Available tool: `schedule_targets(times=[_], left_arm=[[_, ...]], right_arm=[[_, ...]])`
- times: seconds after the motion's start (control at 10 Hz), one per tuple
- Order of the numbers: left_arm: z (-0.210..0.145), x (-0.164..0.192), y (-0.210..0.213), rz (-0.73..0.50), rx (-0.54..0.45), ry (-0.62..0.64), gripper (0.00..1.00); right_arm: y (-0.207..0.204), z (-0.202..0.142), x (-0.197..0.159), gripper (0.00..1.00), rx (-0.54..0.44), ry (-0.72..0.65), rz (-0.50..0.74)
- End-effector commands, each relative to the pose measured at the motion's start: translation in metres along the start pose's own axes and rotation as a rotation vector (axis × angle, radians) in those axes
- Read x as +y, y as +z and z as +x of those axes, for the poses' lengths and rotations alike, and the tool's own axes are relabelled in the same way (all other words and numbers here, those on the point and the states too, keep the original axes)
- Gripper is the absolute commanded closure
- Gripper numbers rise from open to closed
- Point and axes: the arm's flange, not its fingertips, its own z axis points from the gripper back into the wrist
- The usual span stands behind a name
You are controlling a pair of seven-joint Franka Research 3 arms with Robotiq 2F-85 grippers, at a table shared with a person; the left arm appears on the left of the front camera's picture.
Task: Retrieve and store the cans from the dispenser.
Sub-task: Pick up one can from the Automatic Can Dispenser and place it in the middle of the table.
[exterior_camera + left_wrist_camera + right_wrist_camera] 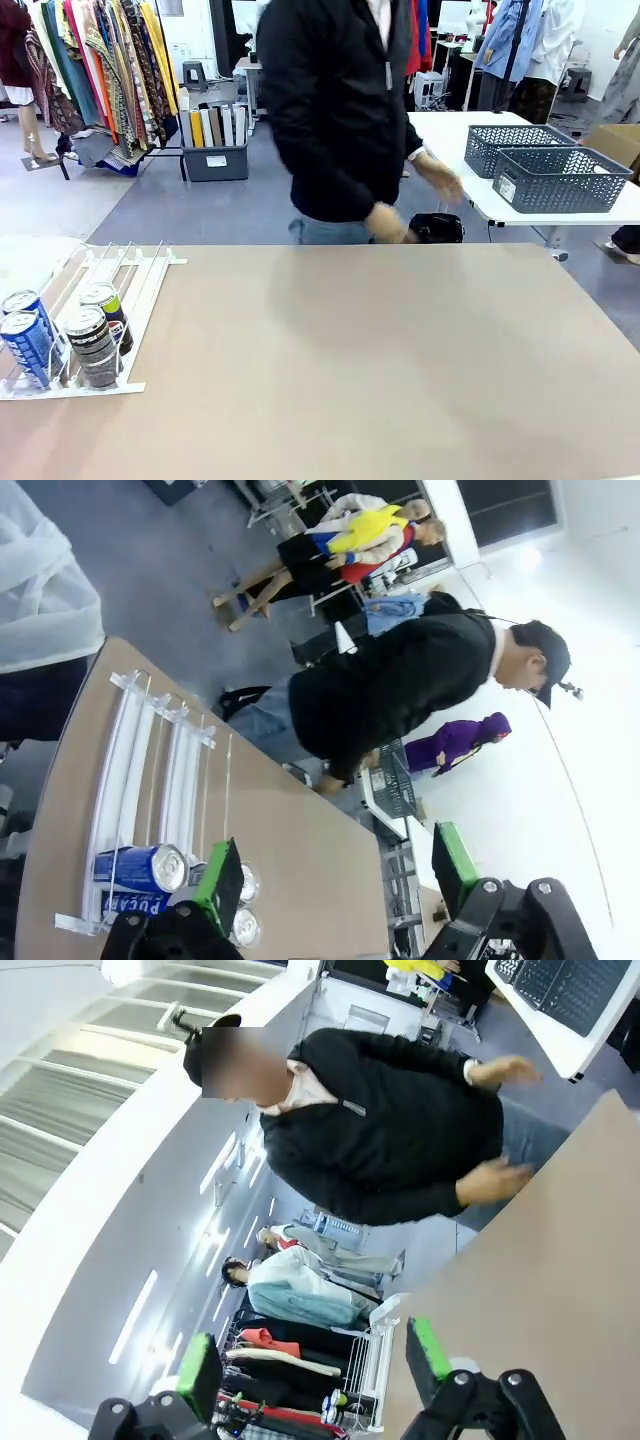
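The white dispenser lies at the table's left end, sloping down toward me. Several cans stand at its low end: two blue cans, a black Pepsi can and a dark patterned can. In the left wrist view my left gripper hangs open and empty above the table, with the blue cans and the dispenser off to one side of its fingers. My right gripper is open too, nothing between its green pads, and the dispenser lies far beyond it.
A person in a black jacket stands at the table's far edge, both hands moving near it. Two dark grey mesh baskets sit on a white table behind at the right. The tan tabletop stretches bare right of the dispenser.
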Motion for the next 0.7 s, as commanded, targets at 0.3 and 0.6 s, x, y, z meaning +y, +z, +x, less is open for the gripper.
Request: schedule_targets(times=[0.3,0.6], left_arm=[[-0.0013,-0.0087,0.0152,-0.029,-0.013,-0.015,0.00],[-0.0014,-0.0099,0.0191,-0.012,-0.007,0.003,0.00]], right_arm=[[0.0064,-0.0014,0.0147,0.00,-0.008,0.012,-0.011],[0.0064,-0.0014,0.0147,0.00,-0.008,0.012,-0.011]])
